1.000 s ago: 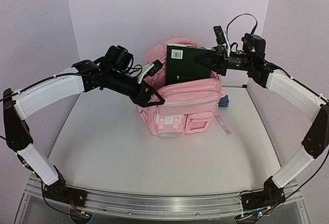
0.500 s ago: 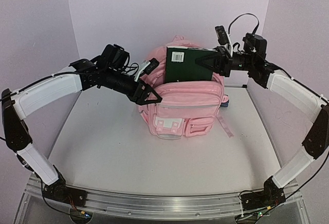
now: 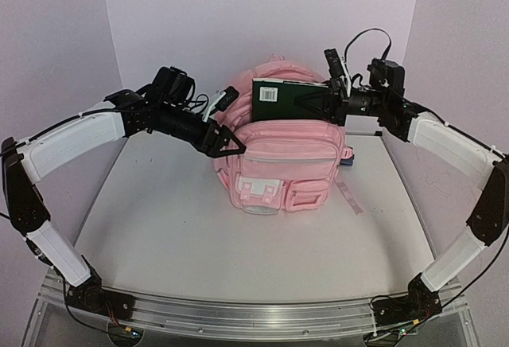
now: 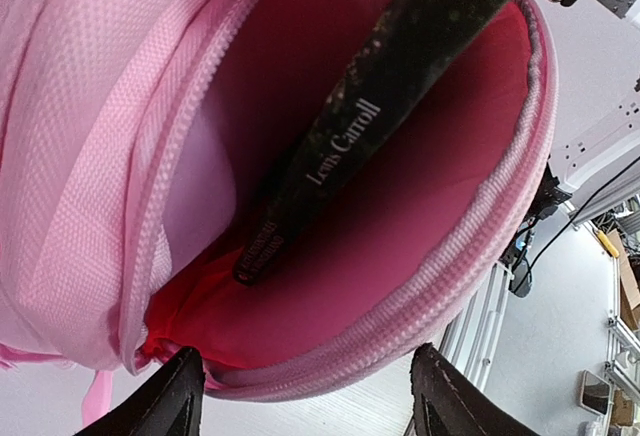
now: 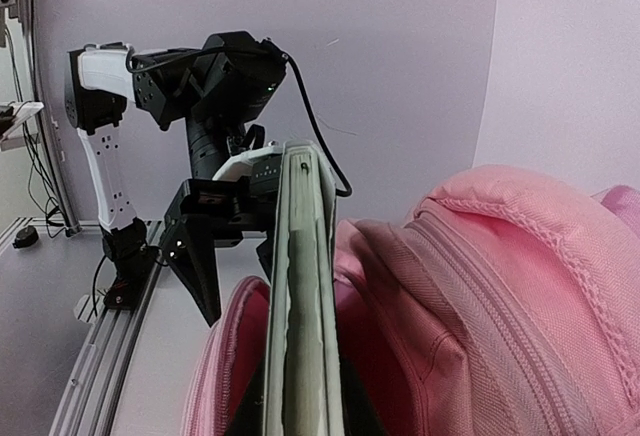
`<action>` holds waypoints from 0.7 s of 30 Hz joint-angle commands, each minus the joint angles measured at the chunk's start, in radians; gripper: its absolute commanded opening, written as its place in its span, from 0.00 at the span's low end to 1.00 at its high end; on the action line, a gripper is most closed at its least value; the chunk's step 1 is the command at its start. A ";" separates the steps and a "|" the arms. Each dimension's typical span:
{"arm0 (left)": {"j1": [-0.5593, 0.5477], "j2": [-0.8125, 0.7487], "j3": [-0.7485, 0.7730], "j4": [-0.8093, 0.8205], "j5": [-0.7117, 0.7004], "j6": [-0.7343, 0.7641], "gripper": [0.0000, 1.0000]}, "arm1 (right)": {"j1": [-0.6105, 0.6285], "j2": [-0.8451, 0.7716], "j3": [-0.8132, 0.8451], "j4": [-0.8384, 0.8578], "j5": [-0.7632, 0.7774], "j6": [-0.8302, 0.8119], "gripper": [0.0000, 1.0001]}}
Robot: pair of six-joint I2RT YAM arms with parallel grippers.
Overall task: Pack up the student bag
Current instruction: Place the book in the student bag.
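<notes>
Bag [image 3: 286, 172] stands upright on the table [image 3: 159, 235], its mouth unzipped. At the bag's right shoulder the right gripper [image 3: 334, 102] is clamped on the book [image 3: 288, 102], which leans slantwise into the mouth, its lower corner down against the red lining. At the bag's left rim the left gripper [image 3: 229, 143] hangs with fingers spread, gripping nothing. With the rim unheld, a push could snag the book's corner on lining or zip and tip the soft bag over.
</notes>
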 commanded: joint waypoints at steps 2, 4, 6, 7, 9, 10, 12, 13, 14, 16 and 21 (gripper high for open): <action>0.013 -0.028 -0.014 0.044 0.060 -0.020 0.71 | 0.013 -0.060 -0.070 -0.077 0.239 -0.098 0.00; 0.012 -0.023 -0.027 0.075 0.119 -0.028 0.70 | 0.017 -0.109 -0.094 0.004 0.270 -0.077 0.00; 0.012 -0.012 -0.037 0.098 0.192 -0.045 0.66 | 0.017 -0.137 -0.083 0.026 0.282 -0.069 0.00; 0.011 -0.009 -0.043 0.109 0.222 -0.053 0.64 | 0.016 -0.143 -0.071 0.028 0.289 -0.066 0.00; 0.009 -0.016 -0.059 0.134 0.259 -0.068 0.60 | 0.017 -0.147 -0.050 0.031 0.296 -0.067 0.00; 0.008 -0.022 -0.071 0.148 0.268 -0.073 0.59 | 0.017 -0.144 -0.042 0.031 0.299 -0.068 0.00; 0.004 -0.036 -0.092 0.163 0.278 -0.083 0.57 | 0.017 -0.128 -0.026 0.030 0.303 -0.068 0.00; 0.002 -0.039 -0.100 0.161 0.285 -0.085 0.57 | 0.016 -0.118 -0.021 0.030 0.308 -0.070 0.00; -0.004 -0.036 -0.103 0.152 0.288 -0.086 0.56 | 0.016 -0.107 -0.016 0.030 0.312 -0.072 0.00; -0.018 -0.026 -0.105 0.126 0.290 -0.078 0.55 | 0.017 -0.095 -0.018 0.040 0.320 -0.082 0.00; -0.042 0.004 -0.109 0.055 0.254 -0.041 0.50 | 0.017 -0.062 0.016 0.052 0.242 -0.073 0.00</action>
